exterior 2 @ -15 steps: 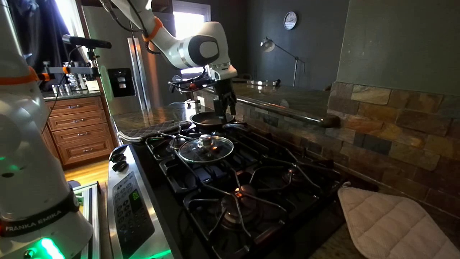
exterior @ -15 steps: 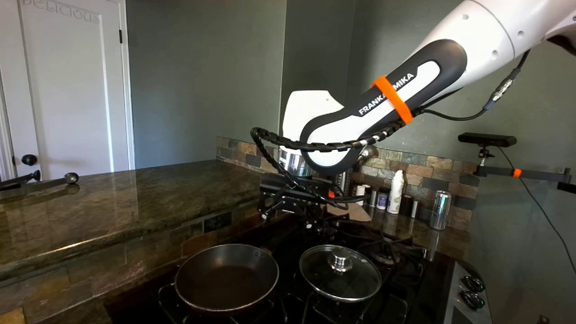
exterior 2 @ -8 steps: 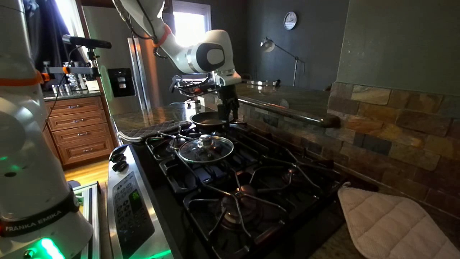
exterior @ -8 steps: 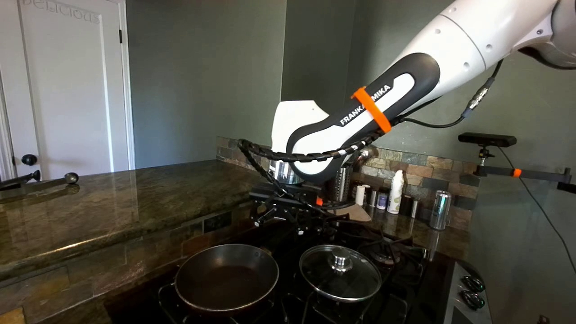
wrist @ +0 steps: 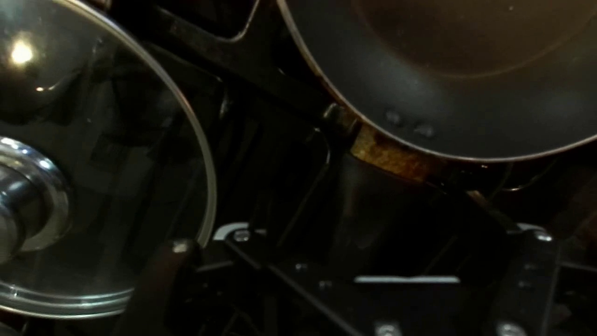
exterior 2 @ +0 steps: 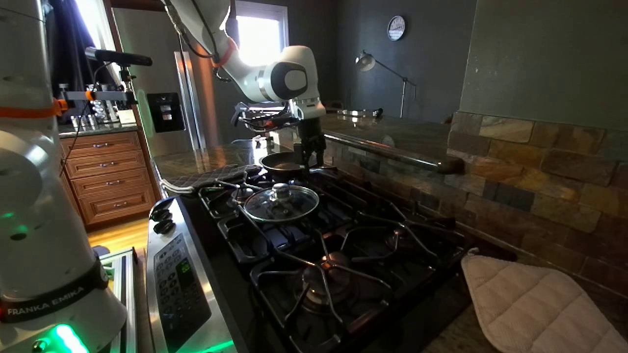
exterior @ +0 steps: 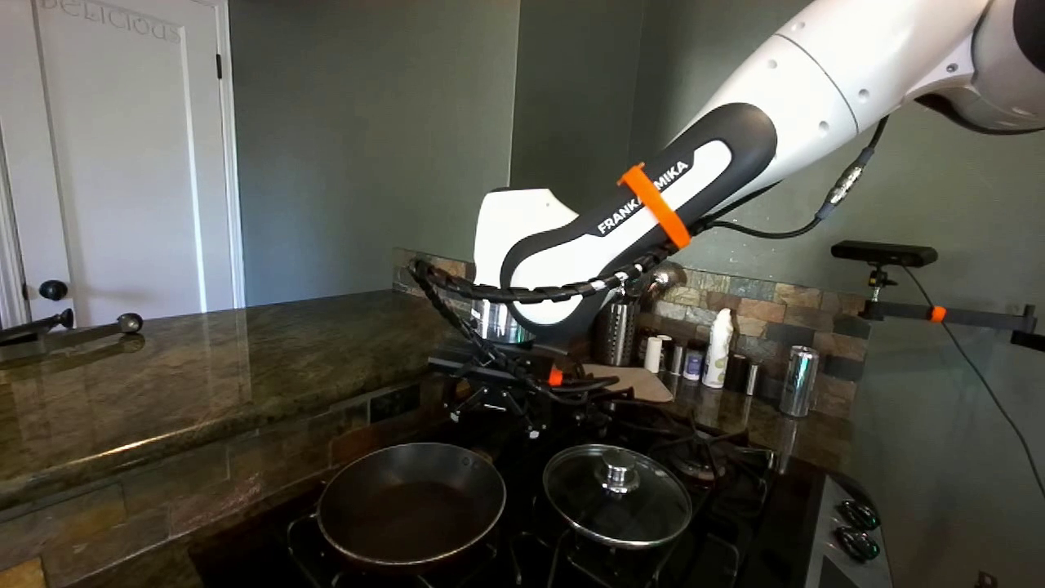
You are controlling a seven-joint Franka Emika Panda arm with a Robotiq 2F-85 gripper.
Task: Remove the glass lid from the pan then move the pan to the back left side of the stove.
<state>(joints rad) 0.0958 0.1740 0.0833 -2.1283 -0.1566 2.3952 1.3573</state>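
Note:
The dark frying pan [exterior: 412, 506] sits uncovered on the stove grate, and it also shows in an exterior view [exterior 2: 278, 162] and the wrist view [wrist: 452, 88]. The glass lid [exterior: 618, 498] lies flat on the grate beside the pan, with its metal knob up; it shows too in an exterior view [exterior 2: 281, 203] and at the left of the wrist view [wrist: 116, 163]. My gripper [exterior 2: 312, 161] points down by the pan's handle side, its fingers apart. In the wrist view the dark handle [wrist: 366, 200] runs from the pan between the fingers. The fingertips are hard to see there.
Stove grates [exterior 2: 324, 264] spread around the lid. A raised stone counter [exterior: 245, 367] runs along the back. A pale pot holder [exterior 2: 539, 299] lies at the stove's end. Bottles and shakers [exterior: 694, 363] stand in the corner.
The arm and gripper have moved lower, and to the left in an exterior view, coming down near the pan's handle. The pan and the lid have not moved.

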